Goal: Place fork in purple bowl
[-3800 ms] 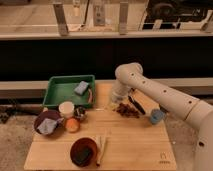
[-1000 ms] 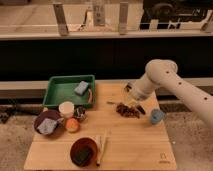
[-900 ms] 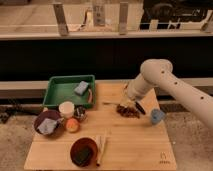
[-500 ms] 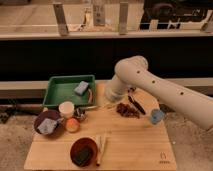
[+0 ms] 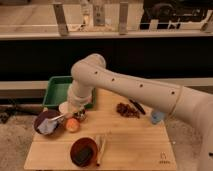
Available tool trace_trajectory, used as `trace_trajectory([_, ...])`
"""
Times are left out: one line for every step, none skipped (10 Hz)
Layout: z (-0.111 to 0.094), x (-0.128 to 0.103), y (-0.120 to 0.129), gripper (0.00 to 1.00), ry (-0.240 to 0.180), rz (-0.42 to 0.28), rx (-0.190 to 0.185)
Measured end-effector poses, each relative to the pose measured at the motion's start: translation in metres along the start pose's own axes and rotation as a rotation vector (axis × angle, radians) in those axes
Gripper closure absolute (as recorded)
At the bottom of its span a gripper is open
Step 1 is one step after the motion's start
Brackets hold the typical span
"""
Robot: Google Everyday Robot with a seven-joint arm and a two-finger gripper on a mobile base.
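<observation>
The purple bowl (image 5: 44,119) sits at the left edge of the wooden table, with a pale crumpled thing inside it. My gripper (image 5: 75,113) hangs just right of the bowl, under the big white arm. It is shut on the fork (image 5: 58,118), a thin pale utensil that slants from the gripper down to the left, its tip over the bowl's rim. Whether the fork touches the bowl I cannot tell.
An orange fruit (image 5: 73,125) lies below the gripper. A small white cup (image 5: 65,107) and a green tray (image 5: 59,91) stand behind it. A reddish-brown bowl (image 5: 83,152) and wooden sticks (image 5: 100,148) sit in front. Dark red scraps (image 5: 127,110) and a blue cup (image 5: 157,117) are at the right.
The arm has swung from the table's right side to the left, carrying the fork. The gripper now hangs beside the purple bowl.
</observation>
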Motion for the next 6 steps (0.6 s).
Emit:
trace_trajectory([0.008, -0.021, -0.009, 1.0, -0.012, -0.069, 0.002])
trace_trajectory([0.024, -0.058, -0.026, 1.0, -0.034, -0.188, 0.015])
trace_trajectory([0.035, -0.078, -0.036, 1.0, -0.047, -0.256, 0.022])
trace_trajectory([0.045, -0.09, -0.044, 1.0, -0.054, -0.314, 0.033])
trace_trajectory([0.057, -0.099, -0.051, 1.0, -0.056, -0.366, 0.05])
trace_trajectory([0.073, -0.102, -0.055, 1.0, -0.053, -0.409, 0.067])
